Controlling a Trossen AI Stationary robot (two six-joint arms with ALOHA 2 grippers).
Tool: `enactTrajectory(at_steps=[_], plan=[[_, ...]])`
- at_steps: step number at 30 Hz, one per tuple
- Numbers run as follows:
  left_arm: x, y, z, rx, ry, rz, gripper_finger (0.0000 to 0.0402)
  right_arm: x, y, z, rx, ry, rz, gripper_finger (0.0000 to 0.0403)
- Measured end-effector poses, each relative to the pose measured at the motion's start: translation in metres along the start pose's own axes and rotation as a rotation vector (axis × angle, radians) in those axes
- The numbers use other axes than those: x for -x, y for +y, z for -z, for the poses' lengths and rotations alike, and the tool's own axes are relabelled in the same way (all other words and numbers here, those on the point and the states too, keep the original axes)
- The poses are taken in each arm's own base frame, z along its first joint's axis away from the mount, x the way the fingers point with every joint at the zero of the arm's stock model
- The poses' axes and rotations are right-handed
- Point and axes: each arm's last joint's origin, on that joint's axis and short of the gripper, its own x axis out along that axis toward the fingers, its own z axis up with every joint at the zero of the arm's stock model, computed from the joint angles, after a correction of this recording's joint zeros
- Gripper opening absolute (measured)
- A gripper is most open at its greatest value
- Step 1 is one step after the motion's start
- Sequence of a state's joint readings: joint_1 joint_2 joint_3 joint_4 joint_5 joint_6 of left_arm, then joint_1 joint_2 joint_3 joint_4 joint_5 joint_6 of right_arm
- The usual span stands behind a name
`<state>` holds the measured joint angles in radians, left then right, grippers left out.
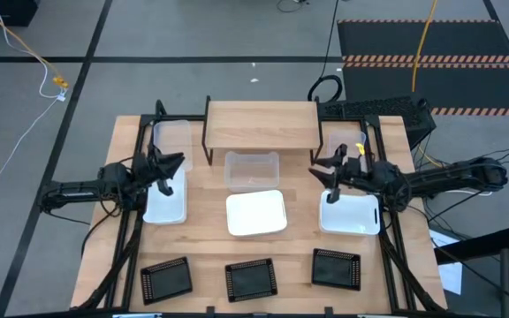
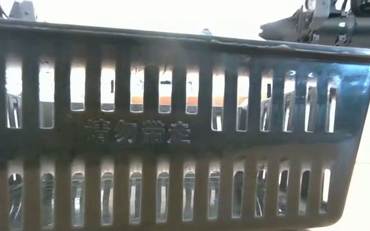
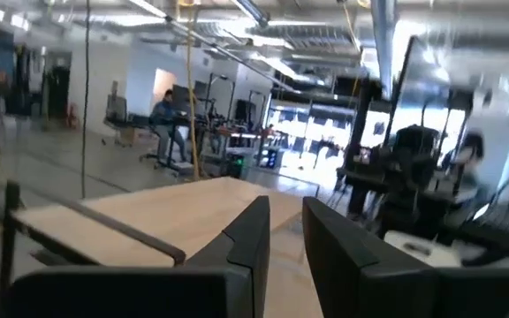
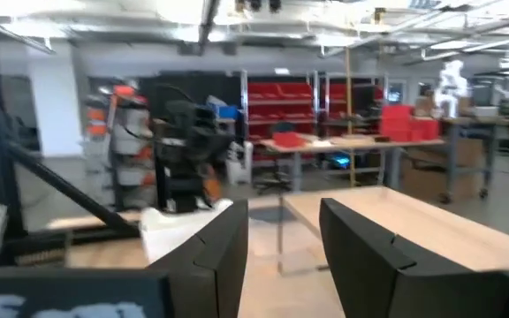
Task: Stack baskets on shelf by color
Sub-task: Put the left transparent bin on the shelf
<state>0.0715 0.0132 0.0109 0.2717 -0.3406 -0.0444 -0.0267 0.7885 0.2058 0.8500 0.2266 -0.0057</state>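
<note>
Spreading across the middle of the high view, the counter (image 1: 206,238) carries everything, with the shelf (image 1: 261,124) standing bare at its far edge, no basket on it yet. Both arms reach inward from the sides, the left gripper (image 1: 168,164) over the left side and the right gripper (image 1: 327,170) over the right. Three white baskets lie in a middle row: one by the left edge (image 1: 165,203), one at the centre (image 1: 256,214), one by the right edge (image 1: 350,215). Three black mesh baskets line the near edge, left (image 1: 166,279), centre (image 1: 251,279) and right (image 1: 336,268). Clear baskets sit farther back: one in front of the shelf (image 1: 252,170), one beside its left end (image 1: 173,135), and what looks like a third beside its right end (image 1: 346,143), faint and hard to make out. The relation that matters: each gripper hangs well above the far end of its own side's white basket, whose long axis runs from near edge to far edge, so the right arm is nearer the right one and the left arm the left one. The right jaws stand apart, holding nothing, as the right wrist view shows. The left jaws stand only narrowly apart, with nothing visible between them. The low view is filled by the slotted wall of a black basket, hiding nearly the whole counter behind it.
</note>
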Motion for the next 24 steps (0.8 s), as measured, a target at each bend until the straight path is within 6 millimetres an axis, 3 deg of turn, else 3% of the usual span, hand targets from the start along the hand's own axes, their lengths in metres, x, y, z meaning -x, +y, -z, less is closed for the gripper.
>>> enactTrajectory(at_steps=[6, 12, 15, 19, 24], plan=[[0.0, 0.002, -0.002, -0.114, -0.01, -0.083, 0.0072, -0.004, -0.002, 0.012, -0.021, 0.09, 0.028, 0.0135], [0.0, 0.003, 0.0, -0.033, 0.002, -0.093, 0.0072, -0.009, -0.001, 0.026, -0.029, 0.172, 0.031, 0.0134], [-0.001, 0.007, -0.003, 0.046, -0.005, -0.201, 0.0072, -0.011, -0.001, 0.029, -0.028, 0.179, 0.032, 0.0134], [-0.004, 0.013, -0.01, 0.086, 0.175, -0.382, 0.0072, -0.013, 0.0, 0.023, -0.029, 0.099, 0.029, 0.0135], [-0.021, 0.012, -0.029, 0.063, 0.435, -0.403, 0.0074, -0.014, 0.0, 0.016, -0.016, 0.025, 0.024, 0.0135]])
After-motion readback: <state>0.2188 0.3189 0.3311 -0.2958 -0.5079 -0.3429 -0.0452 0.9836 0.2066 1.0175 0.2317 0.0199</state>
